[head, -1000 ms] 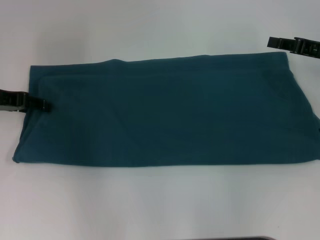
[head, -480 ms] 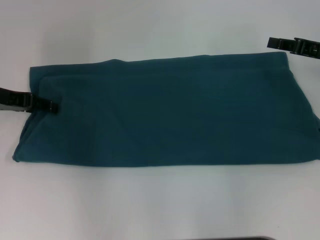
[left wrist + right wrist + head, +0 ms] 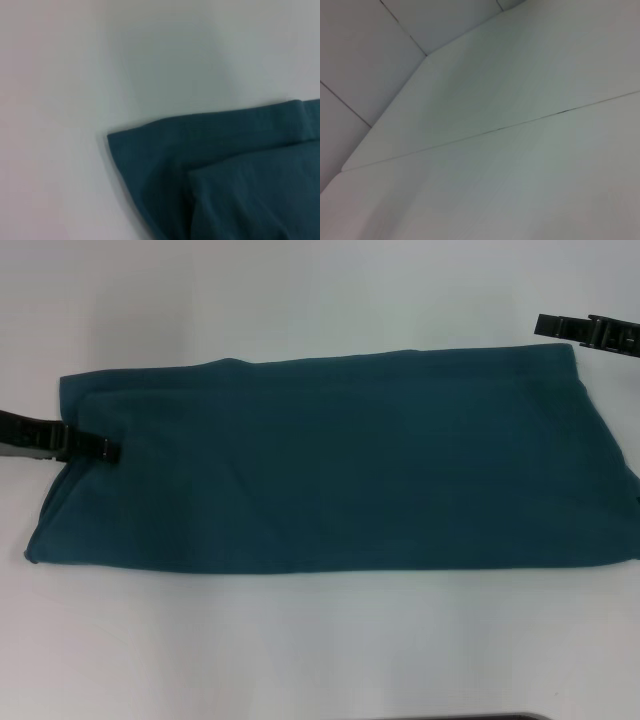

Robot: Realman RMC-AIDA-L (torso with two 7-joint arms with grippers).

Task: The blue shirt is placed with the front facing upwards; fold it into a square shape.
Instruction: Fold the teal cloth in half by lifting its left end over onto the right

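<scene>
The blue shirt (image 3: 330,460) lies as a long flat band across the middle of the worktop (image 3: 320,650), and the left gripper (image 3: 105,451), whose fingers I cannot tell are apart or together, should pinch the left end firmly, then carry it flat over to the right end.

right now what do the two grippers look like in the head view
Both are black. The left gripper is a slim, segmented black bar with a paler grey-green part near the picture's edge. The right gripper is a blocky black bar with notched segments. No cables or markings show.
</scene>
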